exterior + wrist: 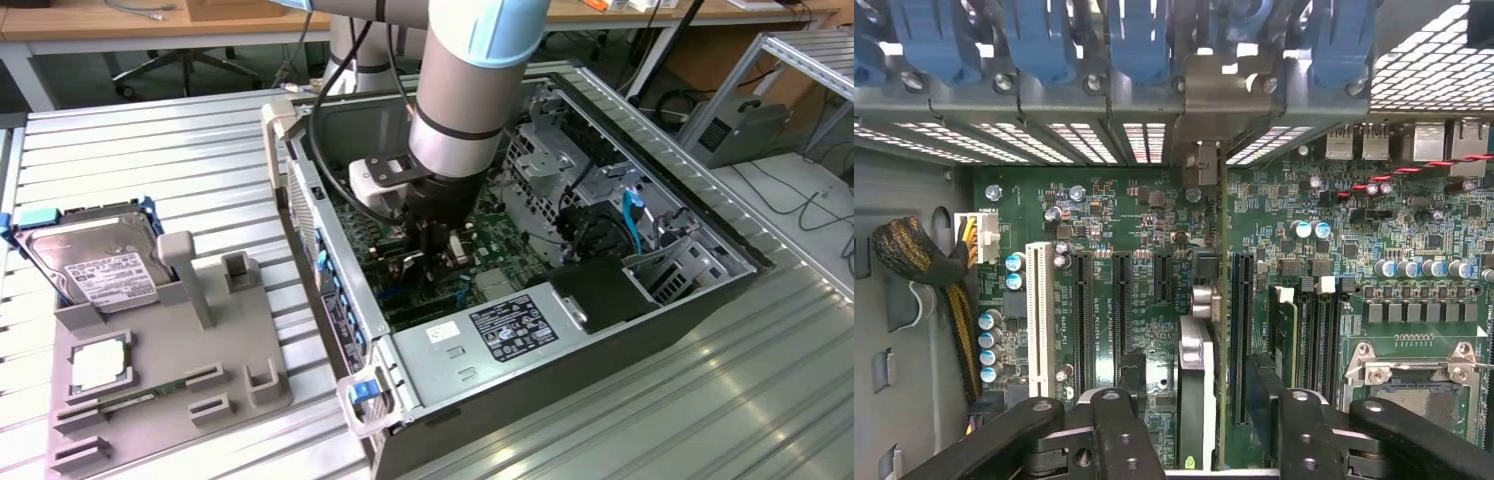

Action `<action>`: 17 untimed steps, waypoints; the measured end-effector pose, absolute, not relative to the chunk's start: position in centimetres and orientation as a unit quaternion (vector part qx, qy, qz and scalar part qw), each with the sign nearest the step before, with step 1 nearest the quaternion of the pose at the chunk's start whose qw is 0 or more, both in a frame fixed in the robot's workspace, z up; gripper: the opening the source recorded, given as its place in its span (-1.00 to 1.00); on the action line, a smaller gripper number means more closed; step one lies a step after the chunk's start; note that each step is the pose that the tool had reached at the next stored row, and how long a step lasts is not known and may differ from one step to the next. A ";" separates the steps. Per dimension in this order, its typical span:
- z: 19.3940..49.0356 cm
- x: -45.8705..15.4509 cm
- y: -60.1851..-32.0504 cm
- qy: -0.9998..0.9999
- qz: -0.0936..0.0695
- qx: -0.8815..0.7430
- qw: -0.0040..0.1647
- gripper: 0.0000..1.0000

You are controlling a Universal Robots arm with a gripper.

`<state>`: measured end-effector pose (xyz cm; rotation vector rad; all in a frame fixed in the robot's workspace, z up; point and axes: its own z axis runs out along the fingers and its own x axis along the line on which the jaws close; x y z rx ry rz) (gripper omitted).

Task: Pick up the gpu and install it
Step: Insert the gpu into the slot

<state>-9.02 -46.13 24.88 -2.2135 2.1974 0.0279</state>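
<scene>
Task so far: The gpu (1206, 330) is off the holder and is down inside the computer case (694, 290). It stands on its thin edge over the green board (1414, 240). Its metal end sits up by the back slot openings. I judge it is in a slot or very near one, but I cannot tell if it is pushed all the way in.

What is left: Making sure the card sits fully in. That is my guess from how things look.

Hand: The gripper (1194, 400) has one black finger on each side of the gpu and is open. In the exterior view the gripper (441, 262) hangs low inside the case, under the fat grey arm.

Gpu look: Thin and flat, dark, with a shiny silver end piece.

Green board: Bumpy with tiny parts, long black slots, one white slot (1038, 320), and small blue cans.

Case: Dark metal box, open on top, with hard edges and a white sticker.

Blue clips: A row of smooth blue plastic clips (1044, 40) runs along the back wall.

Grey holder: A dull grey stand (200, 380) sits on the exterior view's left. A shiny silver hard drive (94, 262) with a white label leans in it.

Table: Silver metal with long ridges (641, 420).
</scene>
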 end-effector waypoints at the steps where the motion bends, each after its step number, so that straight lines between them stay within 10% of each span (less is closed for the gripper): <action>1: 25.0 -9.0 -46.1 0.704 0.009 -0.710 0.011 0.05; 17: 28.1 -9.0 -46.1 0.706 0.009 -0.708 0.011 0.05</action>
